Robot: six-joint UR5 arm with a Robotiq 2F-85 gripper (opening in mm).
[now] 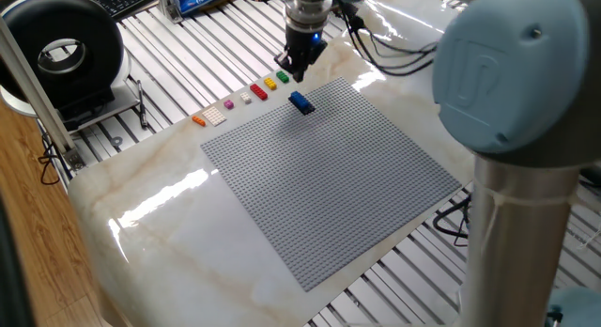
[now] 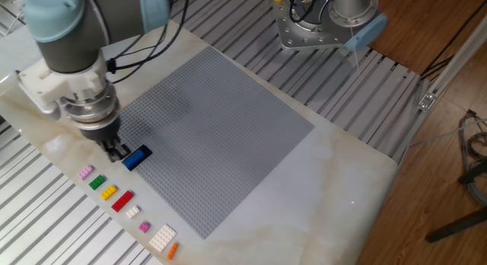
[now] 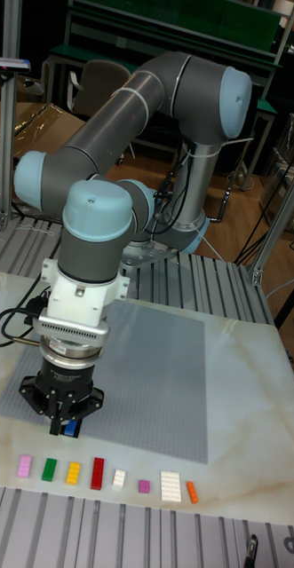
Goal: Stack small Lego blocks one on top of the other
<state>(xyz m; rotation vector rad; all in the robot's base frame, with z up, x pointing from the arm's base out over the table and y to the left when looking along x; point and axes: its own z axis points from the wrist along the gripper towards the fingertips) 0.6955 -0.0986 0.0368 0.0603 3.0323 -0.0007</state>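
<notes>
A blue small Lego block [image 1: 301, 103] [image 2: 137, 158] lies on the grey baseplate [image 1: 329, 177] [image 2: 217, 124] near the edge that faces the brick row. My gripper [image 1: 293, 71] [image 2: 115, 149] hangs just off that block, toward the row, open with nothing between its fingers. On the marble beside the plate sits a row of small Lego blocks: pink [image 2: 86, 172], green [image 2: 97, 183], yellow [image 2: 109, 193], red [image 2: 122, 201], white [image 2: 162, 237] and orange [image 2: 172, 250]. In the tall fixed view my gripper [image 3: 65, 426] partly hides the blue block [image 3: 73, 429].
A black round device [image 1: 66, 50] stands at the far left on the slatted bench. The arm's base [image 2: 319, 21] and its cables sit beyond the plate's far corner. The marble top [image 1: 160, 242] extends around the baseplate.
</notes>
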